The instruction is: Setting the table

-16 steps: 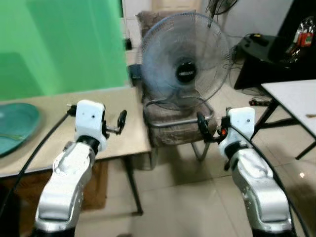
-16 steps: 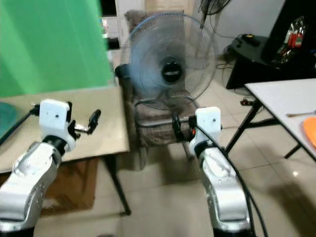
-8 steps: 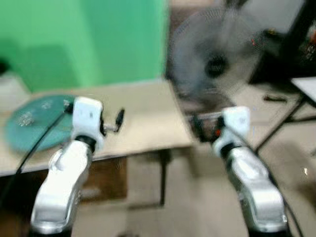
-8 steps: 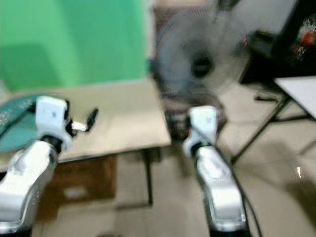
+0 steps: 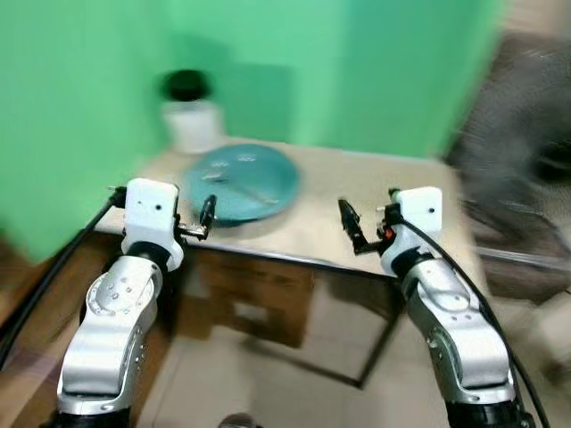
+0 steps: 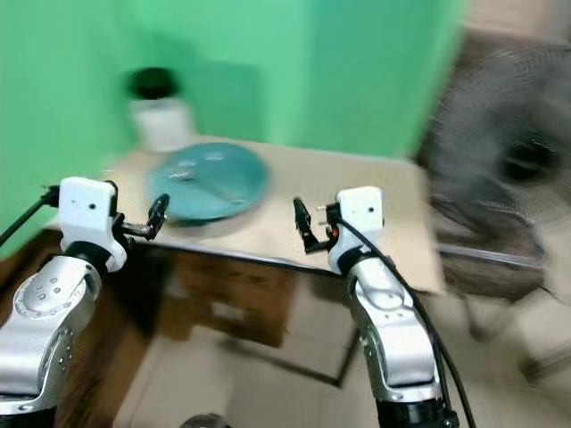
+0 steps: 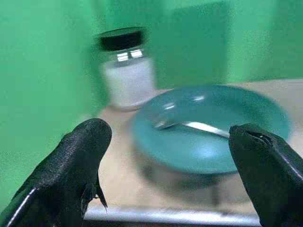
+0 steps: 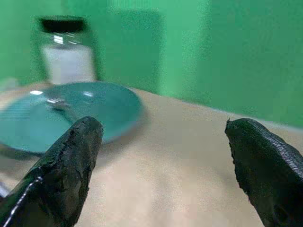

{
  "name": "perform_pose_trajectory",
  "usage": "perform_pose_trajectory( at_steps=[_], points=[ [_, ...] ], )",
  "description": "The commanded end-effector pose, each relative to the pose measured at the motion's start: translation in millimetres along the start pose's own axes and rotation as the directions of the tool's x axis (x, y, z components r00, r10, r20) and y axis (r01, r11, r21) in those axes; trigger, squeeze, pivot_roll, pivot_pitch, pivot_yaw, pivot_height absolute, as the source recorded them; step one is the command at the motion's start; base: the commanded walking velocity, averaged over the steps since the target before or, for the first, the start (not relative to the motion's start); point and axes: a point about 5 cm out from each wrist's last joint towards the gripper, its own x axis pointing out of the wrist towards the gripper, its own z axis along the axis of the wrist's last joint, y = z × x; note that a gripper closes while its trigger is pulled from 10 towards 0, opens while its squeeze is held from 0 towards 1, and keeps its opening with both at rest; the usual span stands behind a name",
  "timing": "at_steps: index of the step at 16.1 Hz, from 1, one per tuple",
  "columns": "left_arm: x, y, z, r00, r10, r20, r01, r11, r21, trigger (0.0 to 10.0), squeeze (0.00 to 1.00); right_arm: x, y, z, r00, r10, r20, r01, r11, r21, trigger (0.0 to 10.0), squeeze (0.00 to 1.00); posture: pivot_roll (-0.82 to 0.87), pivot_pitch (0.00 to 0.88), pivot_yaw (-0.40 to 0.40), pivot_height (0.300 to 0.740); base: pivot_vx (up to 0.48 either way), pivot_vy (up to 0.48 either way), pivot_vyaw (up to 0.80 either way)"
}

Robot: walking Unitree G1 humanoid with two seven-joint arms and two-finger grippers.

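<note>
— What stands behind everything?
— A bright green backdrop (image 5: 357, 71), running across the back and down the left side.
— And off to the right?
— A round grey fan (image 6: 526, 160) with a dark hub, badly blurred. Below it there is pale metal tubing (image 6: 486, 257); what it belongs to I cannot tell.
— Anything lower down?
— A brown cardboard box (image 5: 254, 299) sits under the table (image 5: 339, 183), with a pale label on its front. Beneath is a beige tiled floor (image 5: 268, 383).
</note>
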Motion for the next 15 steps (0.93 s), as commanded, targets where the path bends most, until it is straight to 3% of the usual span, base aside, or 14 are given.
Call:
perform_pose_trajectory(
  at_steps=[1, 6, 15],
  points=[
    [0.9, -6.5, 6, 0.999, -0.025, 0.028, 0.025, 1.0, 0.01, 10.0, 0.0, 0.7, -7.9, 2, 0.999, -0.032, 0.004, 0.032, 0.999, 0.005, 10.0, 1.0, 0.13, 0.0, 0.006, 0.74, 0.0, 0.0, 0.8],
    [1.0, -9.4, 3, 0.998, -0.054, 0.021, 0.054, 0.999, -0.001, 10.0, 0.0, 4.8, -12.2, 2, 0.998, -0.065, 0.003, 0.065, 0.998, -0.001, 10.0, 1.0, 0.13, 0.0, -0.009, 0.74, 0.0, 0.0, 0.8],
    [-1.3, -15.8, -5, 0.985, -0.171, -0.039, 0.172, 0.985, 0.019, 10.0, 0.0, 5.0, -16.9, -2, 0.991, -0.135, -0.02, 0.135, 0.991, 0.016, 10.0, 1.0, 0.13, 0.0, 0.0, 0.74, 0.236, 0.0, 0.0]
  ],
)
